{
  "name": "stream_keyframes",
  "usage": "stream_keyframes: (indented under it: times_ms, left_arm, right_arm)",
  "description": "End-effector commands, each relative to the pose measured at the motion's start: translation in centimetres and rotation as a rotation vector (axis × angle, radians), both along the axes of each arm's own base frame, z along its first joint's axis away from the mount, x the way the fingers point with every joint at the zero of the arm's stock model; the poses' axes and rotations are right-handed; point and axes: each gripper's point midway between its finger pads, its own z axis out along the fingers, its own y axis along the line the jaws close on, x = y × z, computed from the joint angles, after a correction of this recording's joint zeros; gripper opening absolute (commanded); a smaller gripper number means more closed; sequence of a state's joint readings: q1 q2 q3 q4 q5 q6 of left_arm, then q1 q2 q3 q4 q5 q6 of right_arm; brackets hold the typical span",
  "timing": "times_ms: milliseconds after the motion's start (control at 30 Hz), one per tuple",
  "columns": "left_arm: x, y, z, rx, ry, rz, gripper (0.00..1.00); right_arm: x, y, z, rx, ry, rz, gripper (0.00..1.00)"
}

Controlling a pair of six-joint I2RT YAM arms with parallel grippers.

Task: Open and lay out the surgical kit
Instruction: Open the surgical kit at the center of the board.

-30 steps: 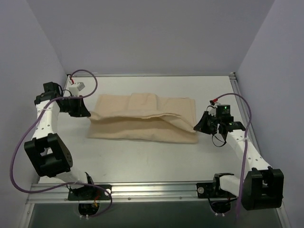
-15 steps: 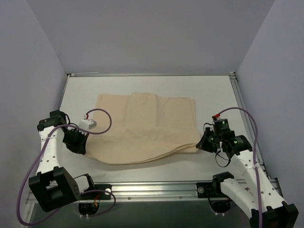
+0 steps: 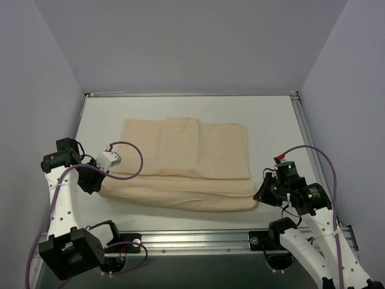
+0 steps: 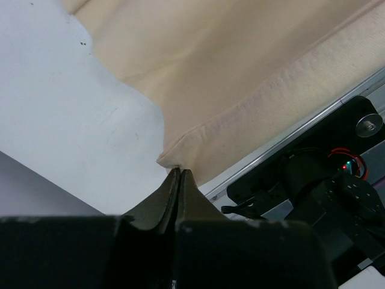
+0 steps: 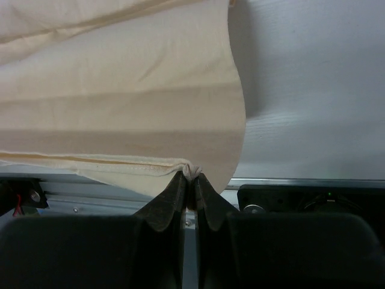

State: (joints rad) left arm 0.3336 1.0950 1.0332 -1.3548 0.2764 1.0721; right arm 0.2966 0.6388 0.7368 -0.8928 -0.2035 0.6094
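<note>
The surgical kit shows only as its beige cloth wrap (image 3: 183,162), spread across the middle of the table with its near flap pulled toward the front edge. My left gripper (image 3: 95,179) is shut on the flap's near left corner (image 4: 171,158), pinched between the fingertips (image 4: 179,170). My right gripper (image 3: 260,195) is shut on the near right corner (image 5: 194,170), bunched at the tips. The cloth (image 5: 120,96) hangs taut between both grips, and whatever lies inside the wrap is hidden.
A metal rail (image 3: 192,238) runs along the table's near edge with both arm bases (image 3: 114,244) bolted to it. Grey walls close in the left, right and back sides. Purple cables (image 3: 129,159) loop off each wrist.
Both grippers have pulled the flap's corners from mid-table toward the near edge, unfolding the flap over the front of the wrap. Both arms have drawn back toward their bases.
</note>
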Motion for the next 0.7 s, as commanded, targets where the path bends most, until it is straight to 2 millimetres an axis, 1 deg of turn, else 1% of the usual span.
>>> stream_keyframes:
  times_ms: [0, 100, 133, 167, 200, 233, 267, 300, 333, 367, 400, 433, 467, 500, 533, 567, 600, 633, 667]
  left_arm:
    - [-5.8, -1.0, 2.2, -0.021, 0.177, -0.080, 0.02]
    - [-6.0, -0.8, 2.5, 0.012, 0.143, -0.099, 0.03]
    - [-6.0, -0.7, 2.5, 0.012, 0.147, -0.098, 0.04]
    - [-6.0, -0.8, 2.5, 0.011, 0.150, -0.096, 0.07]
    - [-6.0, -0.8, 2.5, 0.009, 0.151, -0.095, 0.12]
    - [-6.0, -0.8, 2.4, 0.007, 0.154, -0.093, 0.20]
    - [-6.1, -0.8, 2.4, 0.008, 0.153, -0.087, 0.39]
    - [-6.1, -0.7, 2.5, 0.012, 0.150, -0.087, 0.46]
    - [-6.1, -0.6, 2.7, 0.026, 0.139, -0.085, 0.54]
    - [-6.1, -0.5, 2.8, 0.034, 0.133, -0.088, 0.65]
    - [-6.0, -0.2, 3.1, 0.050, 0.123, -0.093, 0.68]
    - [-6.0, -0.1, 3.2, 0.062, 0.119, -0.099, 0.70]
    - [-6.0, 0.3, 3.3, 0.081, 0.121, -0.110, 0.73]
    - [-5.6, 0.4, 3.8, 0.088, 0.105, -0.110, 0.74]
    - [-5.1, 0.4, 4.0, 0.079, 0.099, -0.108, 0.74]
    - [-4.4, -0.3, 4.5, 0.039, 0.072, -0.094, 0.74]
    - [-3.1, -0.5, 5.2, 0.019, 0.025, -0.078, 0.74]
    - [-1.2, -0.5, 6.4, -0.003, -0.033, -0.045, 0.75]
    - [0.4, -0.9, 7.1, -0.046, -0.065, 0.060, 0.76]
  right_arm:
    - [-2.2, -1.0, -1.8, -0.056, 0.109, 0.009, 0.00]
    - [-2.6, -1.1, -1.1, -0.058, 0.099, 0.020, 0.00]
    - [-2.7, -1.2, -0.9, -0.057, 0.095, 0.022, 0.02]
    - [-3.1, -1.3, -0.8, -0.063, 0.105, 0.029, 0.05]
    - [-3.2, -1.3, -0.6, -0.066, 0.105, 0.038, 0.13]
    - [-3.4, -1.4, -0.5, -0.068, 0.109, 0.044, 0.18]
    - [-3.4, -1.4, -0.5, -0.072, 0.110, 0.053, 0.25]
    - [-3.1, -1.4, 0.0, -0.069, 0.088, 0.053, 0.33]
    - [-2.7, -1.3, 0.4, -0.067, 0.071, 0.049, 0.37]
    - [-1.8, -1.2, 0.9, -0.066, 0.030, 0.043, 0.41]
    - [-0.9, -1.2, 1.8, -0.065, -0.006, 0.033, 0.47]
    - [0.0, -1.1, 2.1, -0.066, -0.024, 0.027, 0.50]
    - [1.7, -0.7, 3.0, -0.057, -0.088, 0.019, 0.52]
    - [2.8, -0.5, 3.5, -0.054, -0.120, 0.013, 0.55]
    - [4.1, -0.1, 3.5, -0.052, -0.136, 0.014, 0.55]
    - [6.7, 0.6, 4.7, -0.029, -0.231, 0.012, 0.56]
    - [8.3, 0.4, 4.8, -0.048, -0.262, -0.010, 0.56]
    - [9.9, 0.7, 4.1, -0.065, -0.257, -0.004, 0.56]
    - [12.6, 1.3, 5.1, -0.052, -0.340, -0.007, 0.56]
